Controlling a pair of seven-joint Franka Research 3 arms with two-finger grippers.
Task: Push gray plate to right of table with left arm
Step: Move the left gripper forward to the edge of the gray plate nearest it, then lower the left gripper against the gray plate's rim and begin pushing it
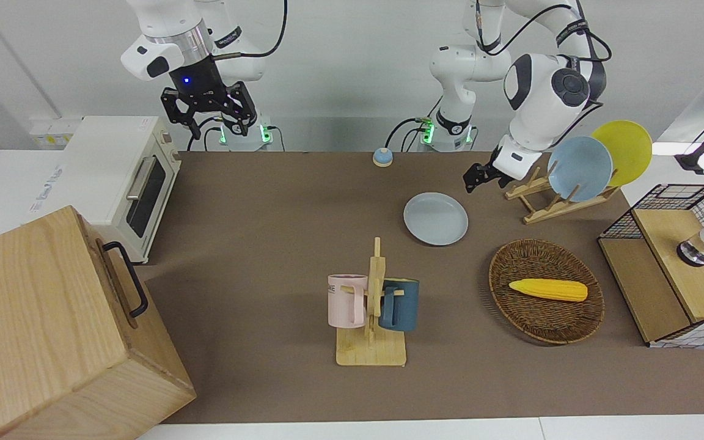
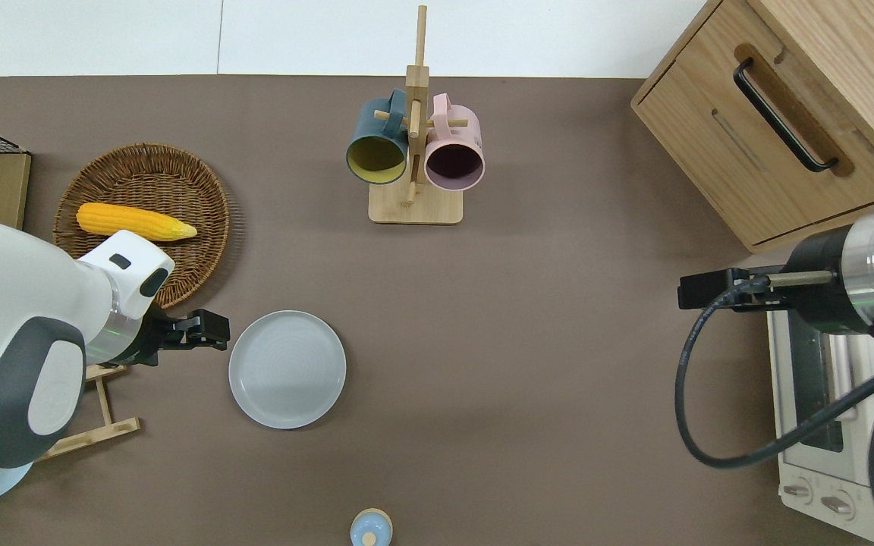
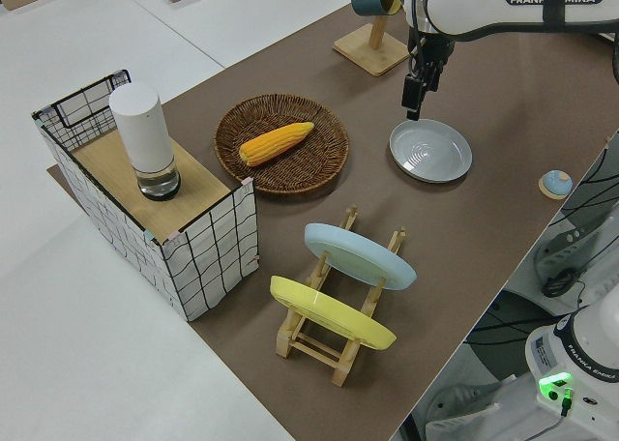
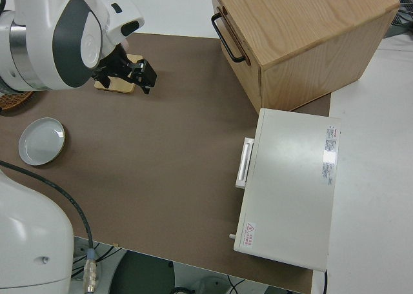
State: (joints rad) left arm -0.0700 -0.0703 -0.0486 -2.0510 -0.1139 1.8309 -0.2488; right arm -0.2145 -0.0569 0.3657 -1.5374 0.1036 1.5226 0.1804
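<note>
Left gripper (image 2: pixel 209 332) hangs low just beside the gray plate (image 2: pixel 287 369), at the rim facing the left arm's end of the table (image 2: pixel 528 364); you cannot tell from these views whether its fingers are apart or together, but it does not touch the rim. Your left arm (image 1: pixel 541 85) folds down from a high elbow, its wrist angled toward the plate, black cables looping over the upper links. You see the gray plate lying flat on the table, between the small blue bell (image 1: pixel 382 157), which sits nearer to the robots, and the mug rack (image 1: pixel 371 318), which stands farther from them. A wicker basket (image 2: pixel 202 189) holding a corn cob (image 2: pixel 135 221) sits near the plate, toward the left arm's end. Your right arm is parked.
</note>
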